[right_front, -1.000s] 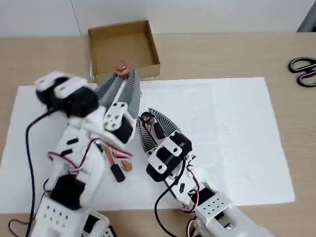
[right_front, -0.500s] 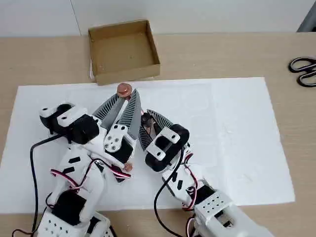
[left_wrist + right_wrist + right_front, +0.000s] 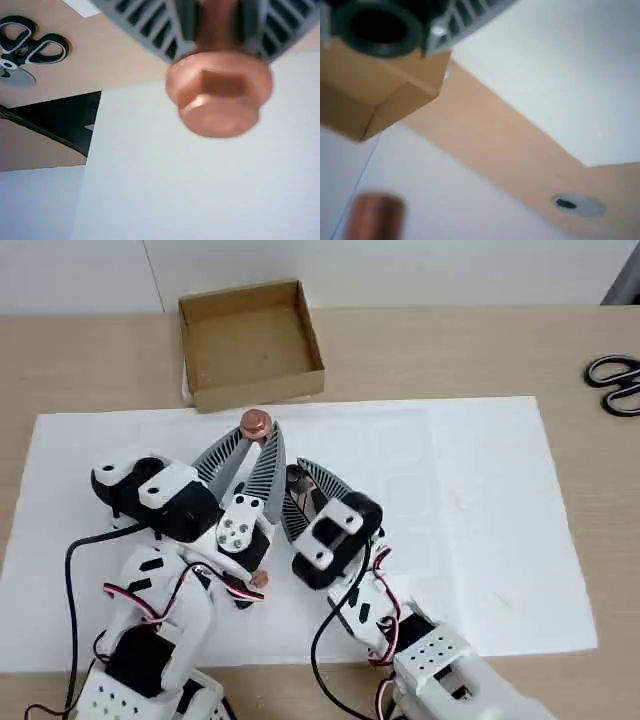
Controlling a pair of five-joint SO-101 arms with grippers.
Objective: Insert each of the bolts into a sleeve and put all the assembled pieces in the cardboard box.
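My left gripper [image 3: 256, 436] is shut on a copper bolt [image 3: 254, 424], head outward, over the white sheet just in front of the cardboard box [image 3: 250, 338]. The left wrist view has the bolt's hex head [image 3: 219, 95] close up between the grey fingers [image 3: 145, 22]. My right gripper [image 3: 297, 480] is shut on a black sleeve [image 3: 295, 476], just right of the bolt. In the right wrist view the sleeve's open bore [image 3: 374, 27] faces the camera, with the box [image 3: 380, 90] behind and a blurred copper bolt [image 3: 375, 217] below.
A white paper sheet [image 3: 450, 520] covers the table's middle. A loose copper bolt [image 3: 258, 580] and a black piece [image 3: 240, 600] lie under the left arm. Scissors [image 3: 615, 380] rest at the far right edge.
The left arm has drawn back from the box's front wall toward the near side, carrying the bolt over the sheet. The right gripper with the sleeve has turned slightly and stayed close beside it.
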